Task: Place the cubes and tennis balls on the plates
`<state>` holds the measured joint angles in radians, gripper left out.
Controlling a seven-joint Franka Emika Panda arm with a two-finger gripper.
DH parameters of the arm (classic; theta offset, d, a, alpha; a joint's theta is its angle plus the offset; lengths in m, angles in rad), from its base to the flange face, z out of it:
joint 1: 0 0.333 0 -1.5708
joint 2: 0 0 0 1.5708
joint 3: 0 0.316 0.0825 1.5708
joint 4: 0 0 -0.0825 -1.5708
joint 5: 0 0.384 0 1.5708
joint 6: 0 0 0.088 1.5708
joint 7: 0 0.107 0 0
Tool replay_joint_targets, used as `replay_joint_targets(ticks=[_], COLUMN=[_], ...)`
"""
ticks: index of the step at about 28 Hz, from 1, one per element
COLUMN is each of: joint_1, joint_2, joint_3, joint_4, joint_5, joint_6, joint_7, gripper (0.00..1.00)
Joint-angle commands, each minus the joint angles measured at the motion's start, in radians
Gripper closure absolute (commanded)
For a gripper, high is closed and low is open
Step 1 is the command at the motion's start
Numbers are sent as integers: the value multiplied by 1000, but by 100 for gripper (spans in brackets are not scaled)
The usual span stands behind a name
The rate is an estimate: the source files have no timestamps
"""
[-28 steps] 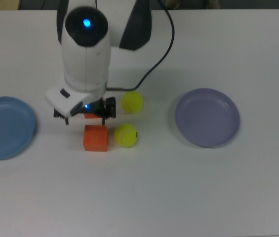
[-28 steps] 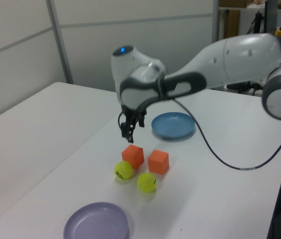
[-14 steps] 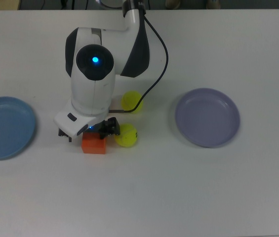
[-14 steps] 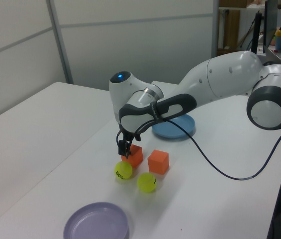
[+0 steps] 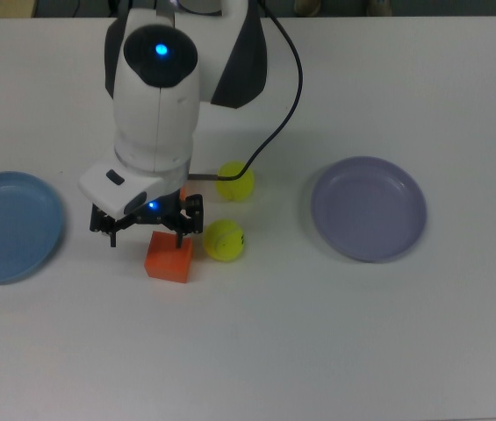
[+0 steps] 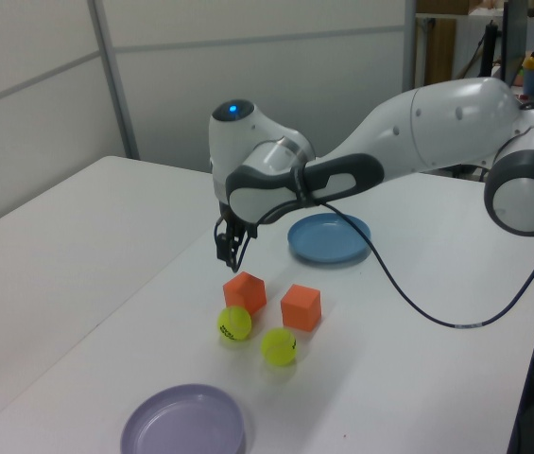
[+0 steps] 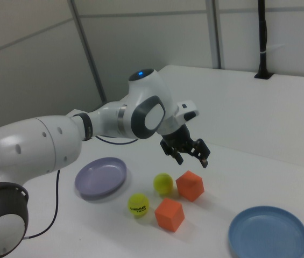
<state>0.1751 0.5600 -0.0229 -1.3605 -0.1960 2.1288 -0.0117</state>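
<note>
Hand [image 7: 186, 152] hung over the cluster in mid-frame of the right view, fingers [image 7: 173, 153] spread fairly wide, nothing between them; clear air showed between it and the orange cube [image 7: 190, 185] just below. In the top view the arm's head hid most of the second cube [image 5: 183, 193], only a sliver showing; the nearer cube [image 5: 169, 256] sat turned slightly askew, just beside one tennis ball [image 5: 224, 239]; the other tennis ball [image 5: 234, 181] lay a little further up-frame. All four objects were on the desk [image 5: 388, 351], bunched at centre; blue plate [image 5: 6, 226] at far left of the frame, lavender plate [image 5: 369, 208] to the right, both bare, well apart from the cluster. Read: nothing placed yet. Tight packing probably explained the high, open pose: it needed a vertical drop onto one cube without nudging the ball alongside. The cube's skew likely called for a wrist turn before closing.
</note>
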Motion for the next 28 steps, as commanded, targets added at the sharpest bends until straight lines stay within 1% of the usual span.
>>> replay_joint_targets(ticks=[1, 4, 8, 15, 19, 20, 21, 22, 23, 24, 25, 28], joint_1=[17, 18, 37, 50, 58, 58, 58, 58, 58, 58, 58, 58], joint_2=[-17, 6, 41, 67, 70, 72, 72, 77, 83, 87, 87, 89], joint_3=[-5, -5, 6, 8, 8, 8, 8, 8, 8, 8, 8, 8], joint_4=[-40, -45, -46, -49, -57, -58, -58, -58, -58, -58, -58, -57], joint_5=[-5, -5, -23, -28, -45, -57, -63, -66, -68, -69, -75, -95], joint_6=[11, 14, 16, 17, 17, 17, 17, 19, 20, 20, 20, 20], joint_7=[19, 24, 45, 59, 65, 65, 65, 65, 65, 65, 65, 65], gripper=[1, 1, 1, 1, 2, 21, 42, 68, 84, 94, 100, 100])
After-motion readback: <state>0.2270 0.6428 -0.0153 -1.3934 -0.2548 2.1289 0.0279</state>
